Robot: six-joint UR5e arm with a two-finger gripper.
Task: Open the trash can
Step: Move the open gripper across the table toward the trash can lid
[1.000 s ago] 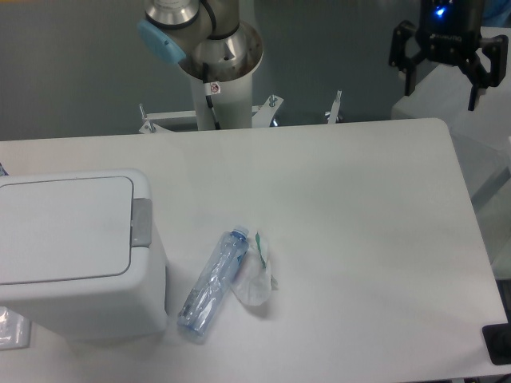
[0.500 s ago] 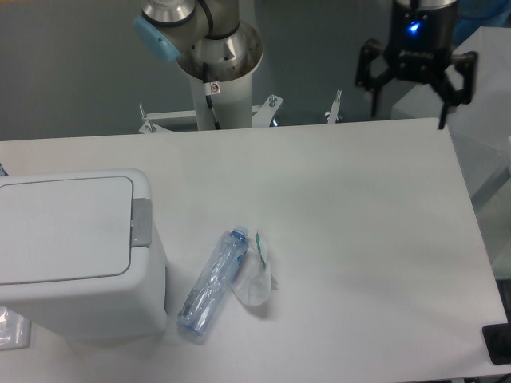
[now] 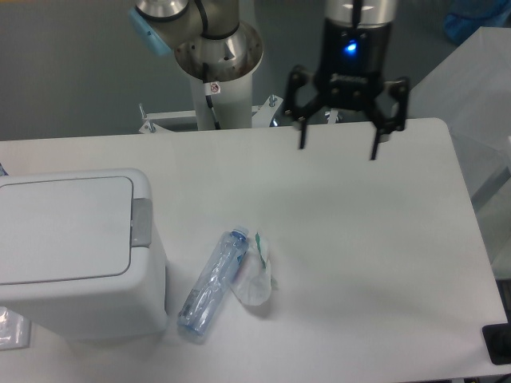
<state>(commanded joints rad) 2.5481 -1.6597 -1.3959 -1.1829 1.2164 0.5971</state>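
Pincer [image 3: 338, 149] lettering seemingly blurred, unreadable.

We find the trash can [image 3: 76, 251] at the left edge of the table [image 3: 359, 239], toward the front-left corner, its lid [image 3: 64, 229] lying flat on top and the push-button tab [image 3: 141, 221] on the lid's right side. Just right of the can, near the front edge, lies a bottle [image 3: 211, 283], with crumpled packaging [image 3: 255, 275] touching its right side. The gripper [image 3: 337, 149] hangs over the rear edge, right of centre, fingers spread apart. The arm's base column [image 3: 219, 80] stands behind the rear edge.
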